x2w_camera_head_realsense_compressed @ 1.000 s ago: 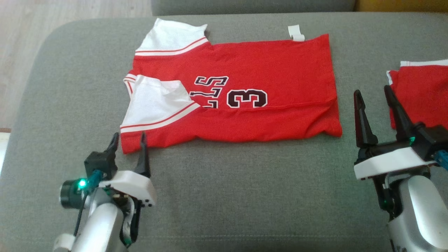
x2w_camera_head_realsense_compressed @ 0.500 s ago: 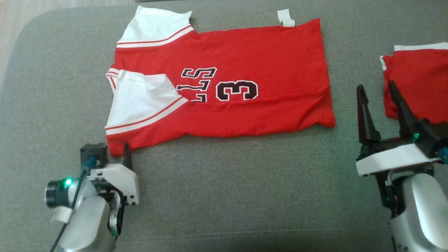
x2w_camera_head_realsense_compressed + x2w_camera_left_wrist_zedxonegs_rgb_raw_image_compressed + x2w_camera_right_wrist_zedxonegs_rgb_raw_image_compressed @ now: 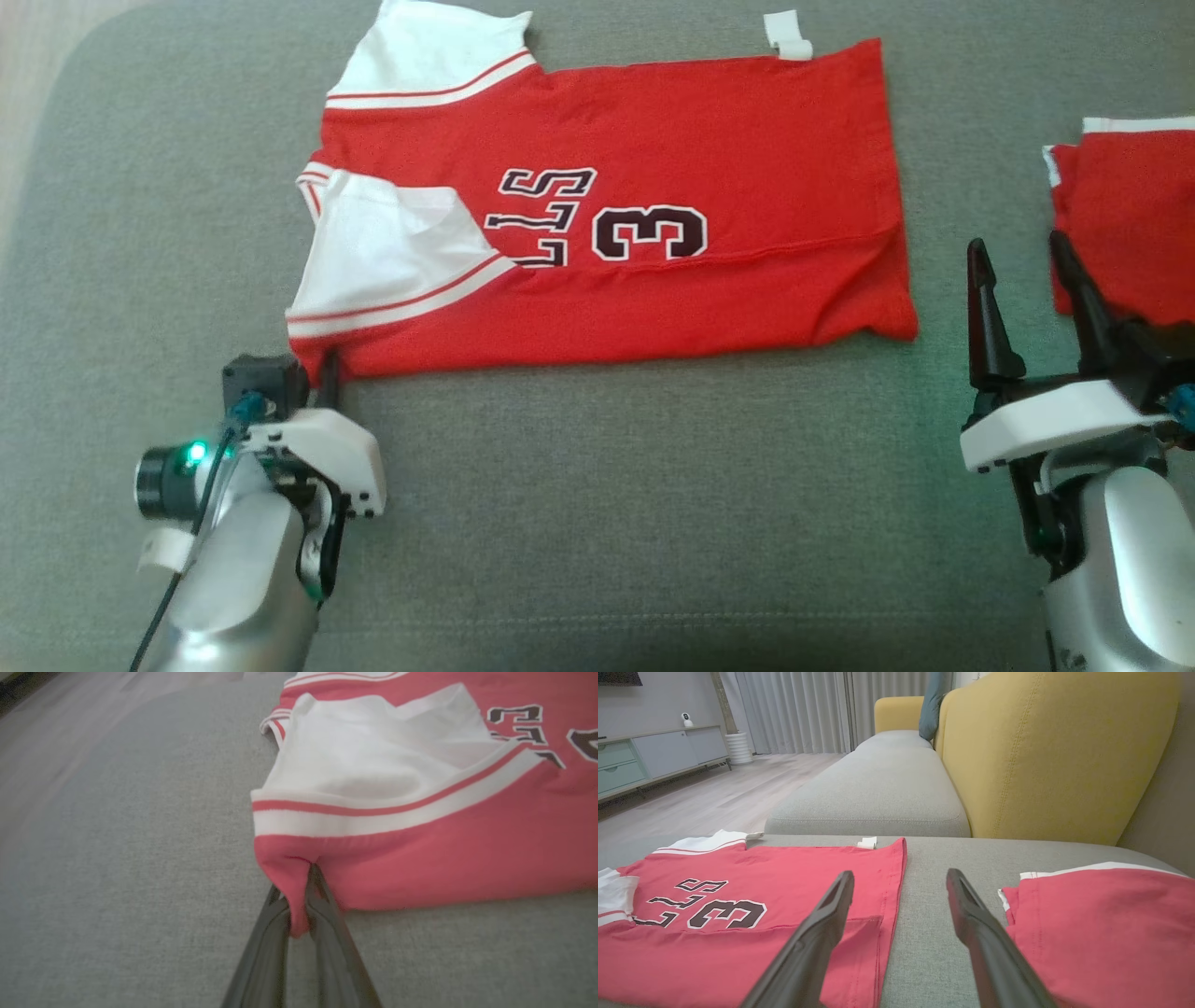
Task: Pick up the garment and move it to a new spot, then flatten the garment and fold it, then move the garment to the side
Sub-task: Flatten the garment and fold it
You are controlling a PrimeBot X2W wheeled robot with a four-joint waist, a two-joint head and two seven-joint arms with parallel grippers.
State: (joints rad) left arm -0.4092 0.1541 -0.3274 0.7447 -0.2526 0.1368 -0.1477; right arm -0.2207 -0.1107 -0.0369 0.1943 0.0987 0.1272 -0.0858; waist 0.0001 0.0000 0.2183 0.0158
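Red jersey (image 3: pixel 653 140) lies left-to-right, sleeves left, hem right, left end effector (image 3: pixel 316 369) pinching its near-left corner, right end effector (image 3: pixel 1016 243) gaping wide, bare sofa cushion (image 3: pixel 653 523) nearside, second red garment (image 3: pixel 1130 215) far right.

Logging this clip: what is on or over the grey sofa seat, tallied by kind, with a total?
Red-and-white garments: 2 (the garment with the "3", laid out flat; second red garment at the right edge)
Grippers: 2 (left gripper shut on the garment's near corner; right gripper open, holding nothing)
Total: 4
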